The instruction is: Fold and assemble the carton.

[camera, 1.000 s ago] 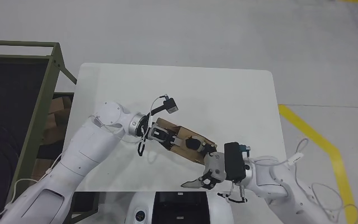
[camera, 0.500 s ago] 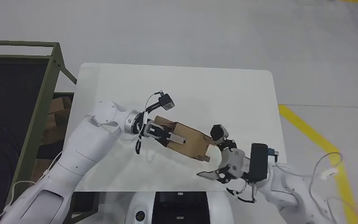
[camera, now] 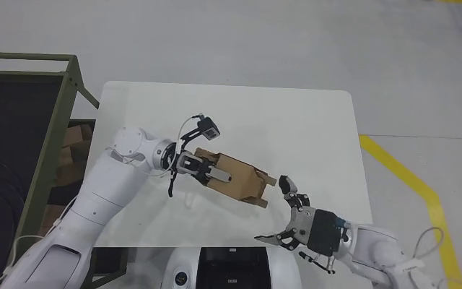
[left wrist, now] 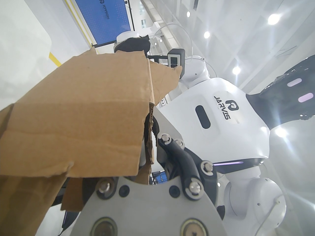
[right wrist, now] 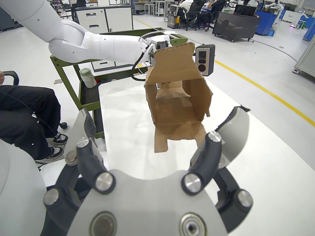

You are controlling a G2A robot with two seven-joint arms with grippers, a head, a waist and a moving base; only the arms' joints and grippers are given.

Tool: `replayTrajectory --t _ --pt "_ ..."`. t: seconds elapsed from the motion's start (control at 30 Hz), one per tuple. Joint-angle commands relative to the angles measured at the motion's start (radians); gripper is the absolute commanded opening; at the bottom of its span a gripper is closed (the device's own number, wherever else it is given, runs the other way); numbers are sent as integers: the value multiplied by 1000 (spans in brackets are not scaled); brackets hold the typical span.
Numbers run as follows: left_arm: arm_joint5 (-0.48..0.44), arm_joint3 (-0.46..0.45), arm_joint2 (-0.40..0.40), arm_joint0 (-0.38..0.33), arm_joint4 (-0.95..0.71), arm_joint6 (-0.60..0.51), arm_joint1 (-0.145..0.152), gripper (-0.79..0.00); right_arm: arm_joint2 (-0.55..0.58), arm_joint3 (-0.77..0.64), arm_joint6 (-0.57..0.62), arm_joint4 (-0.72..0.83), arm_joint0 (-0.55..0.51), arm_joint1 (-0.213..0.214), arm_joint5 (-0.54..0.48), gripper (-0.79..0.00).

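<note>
Hanging mid-frame over the white table (camera: 303, 115), the brown corrugated cardboard carton (camera: 238, 180) is squared into an open tube, pinched at its left end by the left gripper (camera: 208, 172), its right-end flaps apparently left to fold, while the right gripper (camera: 273, 209) sits spread wide at lower right.

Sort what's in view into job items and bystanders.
Job: carton, gripped by the left pincer; right pincer, open, facing its open end.
Bystanders: green cart; pale cup on the cart; white table underneath.
</note>
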Motion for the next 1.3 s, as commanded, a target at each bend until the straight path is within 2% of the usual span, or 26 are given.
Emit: replayTrajectory --t 0.0,0.13,0.37,0.57,0.73,1.1,1.2,1.27 --pt "-4 1 -5 3 -3 0 2 -785 0 0 -1 0 0 0 0 0" --pt "-6 -1 -11 9 -5 0 5 -785 1 -3 -2 -3 4 -1 8 0" --pt "-5 -8 -6 13 2 0 6 -785 -55 -73 3 -193 -12 -8 91 0" --pt "-5 -8 0 9 8 0 5 -785 -111 -84 114 -198 17 -22 195 0" --pt "-5 -12 3 9 9 0 5 -785 -135 -83 101 -215 23 -33 280 0" --pt "-3 -21 9 8 15 0 8 -785 -125 -48 126 -188 49 -39 267 0" --pt "-3 -23 12 8 17 0 9 -785 -115 -42 125 -182 53 -40 255 -68" --pt "-4 -23 13 8 17 0 9 -785 -109 -42 118 -189 52 -40 250 -80"
